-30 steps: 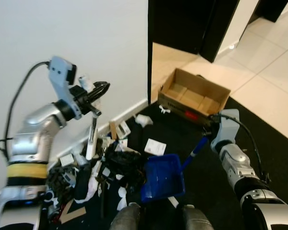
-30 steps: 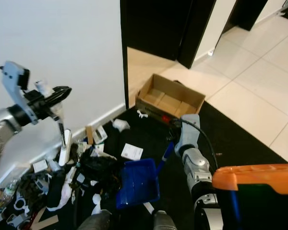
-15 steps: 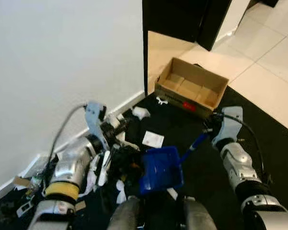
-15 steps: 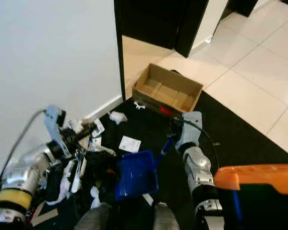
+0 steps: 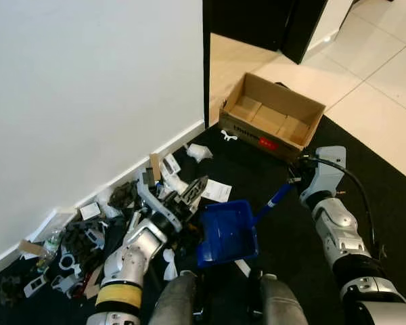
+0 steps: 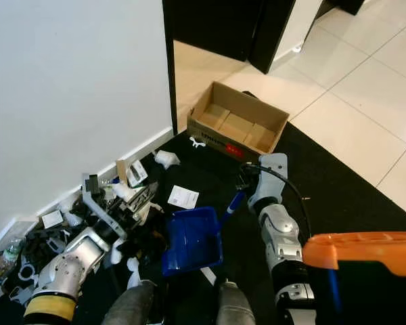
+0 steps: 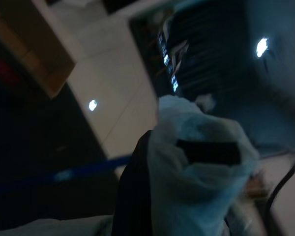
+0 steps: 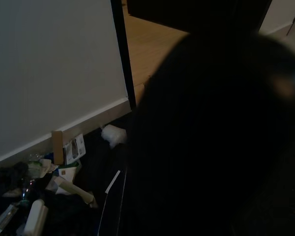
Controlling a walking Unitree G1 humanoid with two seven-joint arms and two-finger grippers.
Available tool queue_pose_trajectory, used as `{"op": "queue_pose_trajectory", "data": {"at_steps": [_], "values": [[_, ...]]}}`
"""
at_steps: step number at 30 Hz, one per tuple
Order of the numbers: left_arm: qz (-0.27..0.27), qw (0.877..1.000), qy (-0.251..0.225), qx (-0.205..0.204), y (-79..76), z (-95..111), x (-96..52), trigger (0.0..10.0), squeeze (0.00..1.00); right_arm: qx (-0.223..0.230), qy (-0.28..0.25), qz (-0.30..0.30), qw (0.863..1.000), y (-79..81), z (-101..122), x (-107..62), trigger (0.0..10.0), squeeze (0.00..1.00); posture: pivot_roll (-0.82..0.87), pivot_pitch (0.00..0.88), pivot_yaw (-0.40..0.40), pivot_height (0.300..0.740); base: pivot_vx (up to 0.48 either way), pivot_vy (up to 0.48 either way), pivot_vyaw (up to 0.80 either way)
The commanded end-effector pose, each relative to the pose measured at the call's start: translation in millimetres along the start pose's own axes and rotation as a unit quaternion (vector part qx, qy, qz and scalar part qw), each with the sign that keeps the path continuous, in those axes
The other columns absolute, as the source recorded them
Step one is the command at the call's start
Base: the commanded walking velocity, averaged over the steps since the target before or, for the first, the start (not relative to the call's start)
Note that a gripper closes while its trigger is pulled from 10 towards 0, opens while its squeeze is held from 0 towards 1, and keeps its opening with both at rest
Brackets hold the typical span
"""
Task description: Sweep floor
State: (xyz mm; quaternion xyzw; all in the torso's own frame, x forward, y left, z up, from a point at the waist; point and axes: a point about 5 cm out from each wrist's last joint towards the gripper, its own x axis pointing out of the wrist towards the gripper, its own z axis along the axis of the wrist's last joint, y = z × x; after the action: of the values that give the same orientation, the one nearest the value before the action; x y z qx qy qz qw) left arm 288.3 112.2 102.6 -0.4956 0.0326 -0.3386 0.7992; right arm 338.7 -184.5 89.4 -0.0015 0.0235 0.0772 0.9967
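Your left gripper [image 5: 191, 191], lower centre, apparently clamps a brush among litter; your right gripper [image 5: 296, 181] holds the blue plastic dustpan [image 5: 228, 232] by its handle. Next, push scraps in.

Blue dustpan [image 5: 227, 233] lies beside the litter pile [image 5: 95, 233].

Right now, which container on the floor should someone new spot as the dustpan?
Start at the open brown cardboard box by the white wall's corner. On the black carpet nearer the robot lies the blue plastic dustpan, the one bright blue tray beside the litter pile, with a blue handle.
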Motion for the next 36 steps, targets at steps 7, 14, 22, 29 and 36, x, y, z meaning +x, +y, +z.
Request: {"op": "queue_pose_trajectory", "data": {"at_steps": [7, 14, 22, 29, 36], "values": [[-0.080, 0.988, 0.026, -0.127, -44.9, -36.7, 26.7, 9.4, 0.00, 0.020, 0.071, 0.000, 0.997, 3.7, -30.7, -11.7, 10.0, 0.00, 0.07, 0.335, 0.003, 0.740, 0.000, 0.000, 0.00], [-0.083, 0.985, 0.015, -0.151, -59.8, -28.6, 27.3, 8.8, 0.00, 0.022, 0.070, -0.002, 0.997, 3.7, -29.7, -10.9, 10.0, 0.00, 0.07, 0.328, 0.008, 0.740, 0.000, 0.000, 0.00], [-0.107, 0.978, 0.003, -0.179, -87.8, -17.3, 38.6, 8.2, 0.00, 0.024, 0.072, -0.002, 0.997, 4.7, -30.9, -10.9, 10.0, 0.00, 0.08, 0.309, 0.008, 0.740, 0.000, 0.000, 0.00], [-0.071, 0.983, 0.059, -0.162, -89.3, -33.3, 41.6, 9.5, 0.00, 0.024, 0.069, -0.001, 0.997, 5.5, -28.2, -7.8, 10.0, 0.00, 0.09, 0.300, 0.012, 0.740, 0.000, 0.000, 0.00], [-0.068, 0.981, 0.067, -0.169, -91.9, -27.8, 40.5, 8.2, 0.00, 0.025, 0.067, -0.006, 0.997, 2.8, -27.9, -8.7, 10.0, 0.00, 0.09, 0.303, 0.022, 0.740, 0.000, 0.000, 0.00]]}}
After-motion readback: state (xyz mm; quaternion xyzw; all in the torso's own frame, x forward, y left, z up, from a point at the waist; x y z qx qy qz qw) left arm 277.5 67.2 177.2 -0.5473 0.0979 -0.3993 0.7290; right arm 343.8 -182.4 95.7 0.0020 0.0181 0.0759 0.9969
